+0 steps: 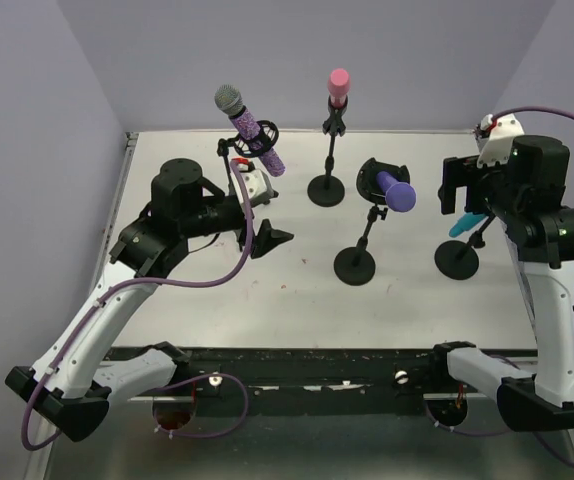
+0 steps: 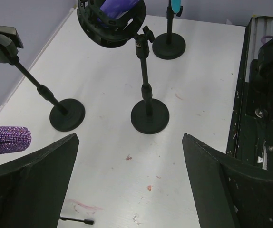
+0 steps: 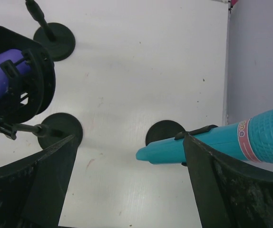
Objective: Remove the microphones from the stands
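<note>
Nothing is removed yet: your left gripper [image 2: 129, 137] and right gripper [image 3: 129, 142] are wide open and empty; the teal microphone [image 3: 222, 137] seemingly sits in its stand [image 3: 163, 130].

desk [image 1: 297, 300] carries four stands [image 1: 355, 265] | far-left microphone [image 1: 252, 128] at left rear, just behind left claw [image 1: 264, 215] | rear microphone [image 1: 338, 85] upright, centre rear | middle microphone [image 1: 397, 190] before it, rightward | right microphone [image 1: 462, 226] far right, at right claw [image 1: 457, 190]
</note>
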Controlling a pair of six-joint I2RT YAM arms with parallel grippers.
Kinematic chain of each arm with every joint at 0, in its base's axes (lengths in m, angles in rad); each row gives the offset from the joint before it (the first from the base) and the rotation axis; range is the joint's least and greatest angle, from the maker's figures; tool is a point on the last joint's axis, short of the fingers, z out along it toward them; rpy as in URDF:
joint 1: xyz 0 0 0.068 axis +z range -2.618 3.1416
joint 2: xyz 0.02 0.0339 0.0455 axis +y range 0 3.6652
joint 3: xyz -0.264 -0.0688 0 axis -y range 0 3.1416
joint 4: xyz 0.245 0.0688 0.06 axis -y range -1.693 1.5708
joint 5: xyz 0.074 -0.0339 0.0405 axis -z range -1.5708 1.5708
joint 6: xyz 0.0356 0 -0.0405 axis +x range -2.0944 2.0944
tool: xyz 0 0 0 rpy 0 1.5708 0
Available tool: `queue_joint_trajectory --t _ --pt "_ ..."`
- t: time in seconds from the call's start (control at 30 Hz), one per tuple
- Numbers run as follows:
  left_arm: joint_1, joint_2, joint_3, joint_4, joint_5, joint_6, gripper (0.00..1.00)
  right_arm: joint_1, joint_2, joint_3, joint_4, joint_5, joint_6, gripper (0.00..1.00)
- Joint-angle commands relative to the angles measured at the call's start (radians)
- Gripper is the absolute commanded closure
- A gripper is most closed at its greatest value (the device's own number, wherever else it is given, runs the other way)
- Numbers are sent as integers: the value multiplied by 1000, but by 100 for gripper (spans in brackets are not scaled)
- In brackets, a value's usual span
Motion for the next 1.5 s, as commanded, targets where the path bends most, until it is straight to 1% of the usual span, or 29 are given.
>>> queue_joint_trajectory --t 0.0,0.13,0.2,0.3,0.4,0.5,0.63,0.73,0.83,0.9,1.0,1.13,1.27,1.37,1.47 --pt "-1 -9 45 -45 -19 63 2 0 -40 21 30 -117 -32 0" --pt "-3 -7 59 -54 -13 90 2 1 -80 -11 -1 -322 -191 0" --pt "-1 -12 60 -56 -7 116 2 0 -98 -23 -18 -413 -240 0" --pt "-3 -13 63 -58 4 140 1 0 -92 -20 -33 -476 -265 0" --pt "-3 -3 72 -50 48 152 2 0 -94 -30 -35 -542 -351 0" --pt "-10 32 114 -41 86 156 2 0 -92 -59 3 -599 -414 0" --pt "-26 83 161 -54 105 146 2 1 -46 -43 39 -688 -455 3" --pt "-38 98 151 -45 103 139 2 1 -45 -66 98 -746 -481 4" --pt "-52 114 126 7 93 108 2 0 -66 -102 134 -812 -544 4" --pt "-63 131 115 62 91 71 2 0 -83 -131 160 -823 -558 4" --pt "-90 157 115 143 85 37 2 0 -88 -142 152 -795 -590 4" --pt "-151 194 109 293 24 28 2 0 -101 -154 129 -762 -610 4" --pt "-191 249 126 424 28 47 1 1 -115 -162 131 -743 -520 4" --pt "-217 293 155 459 34 54 2 0 -97 -139 79 -754 -454 4" --pt "-236 333 177 518 50 68 2 0 -92 -142 79 -755 -388 4"
